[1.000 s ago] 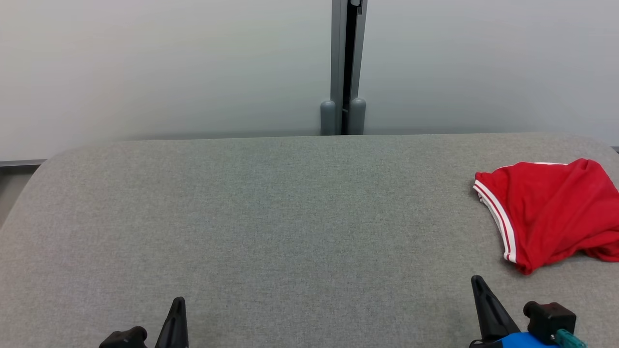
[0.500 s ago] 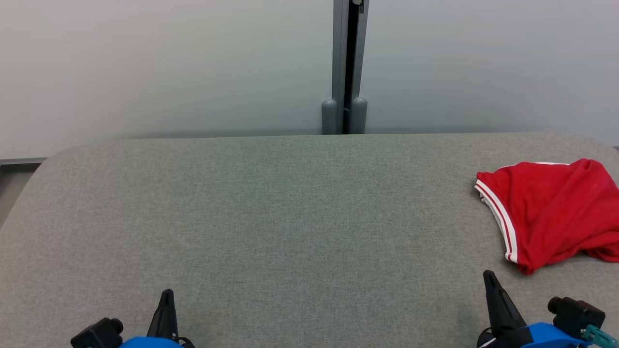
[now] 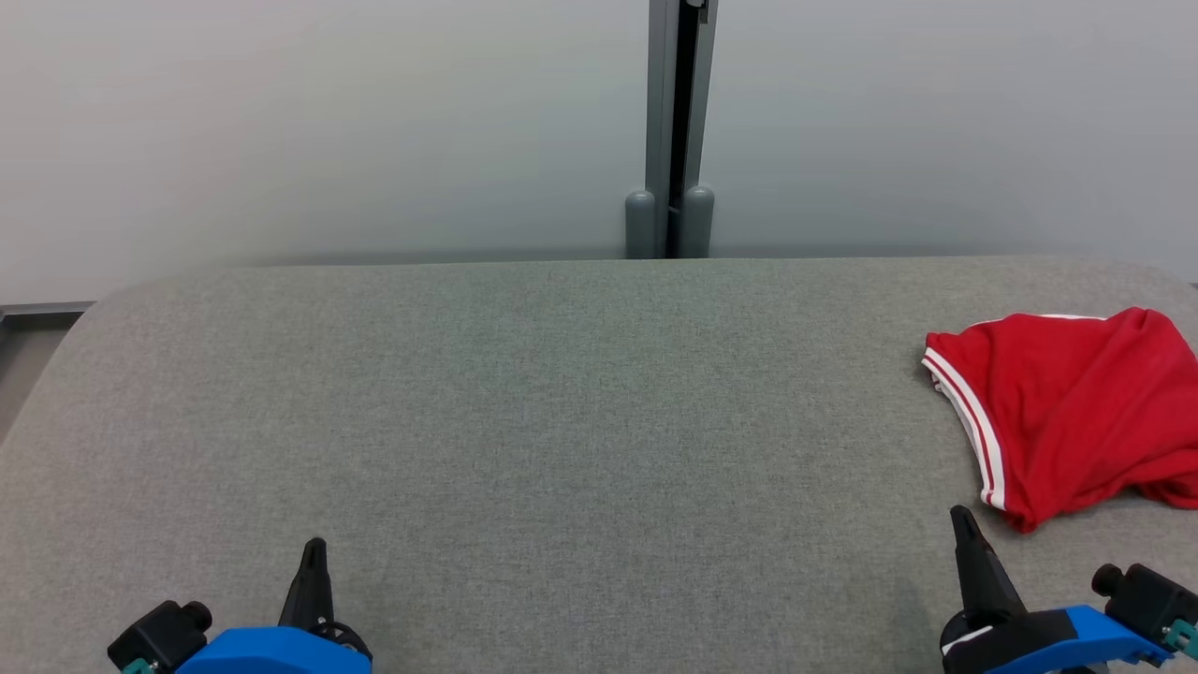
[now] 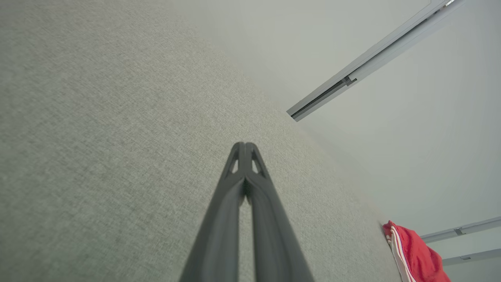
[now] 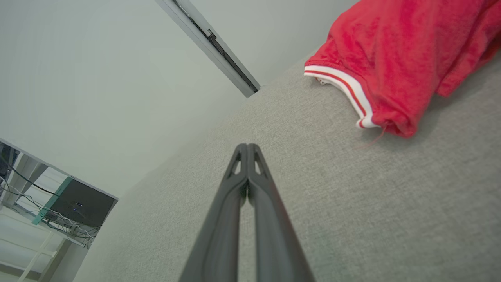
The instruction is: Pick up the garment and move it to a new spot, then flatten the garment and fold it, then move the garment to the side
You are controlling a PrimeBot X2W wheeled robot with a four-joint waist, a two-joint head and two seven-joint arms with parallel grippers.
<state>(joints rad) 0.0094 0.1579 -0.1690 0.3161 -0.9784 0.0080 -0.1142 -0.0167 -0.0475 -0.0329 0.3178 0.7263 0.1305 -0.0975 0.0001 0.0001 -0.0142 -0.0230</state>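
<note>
A red garment [image 3: 1067, 412] with white stripes along its hem lies folded in a heap at the right edge of the grey fabric table [image 3: 562, 421]. It shows in the right wrist view as the garment [image 5: 395, 58] at the upper right, and in the left wrist view as the garment [image 4: 415, 254] at the lower right. My right gripper [image 3: 960, 518] is shut and empty, just in front of the garment's near corner and apart from it. My left gripper [image 3: 314, 546] is shut and empty at the lower left, far from the garment. Both pairs of fingertips [image 4: 243, 145] [image 5: 247, 146] are pressed together.
Pale wall panels stand behind the table, with a grey vertical post [image 3: 669, 131] at the middle of the back edge. In the right wrist view a dark box with cables [image 5: 78, 205] sits past the table's left end.
Both grippers have reached further up over the table, the left drifting a little left and the right a little right toward the garment. The garment has not moved.
</note>
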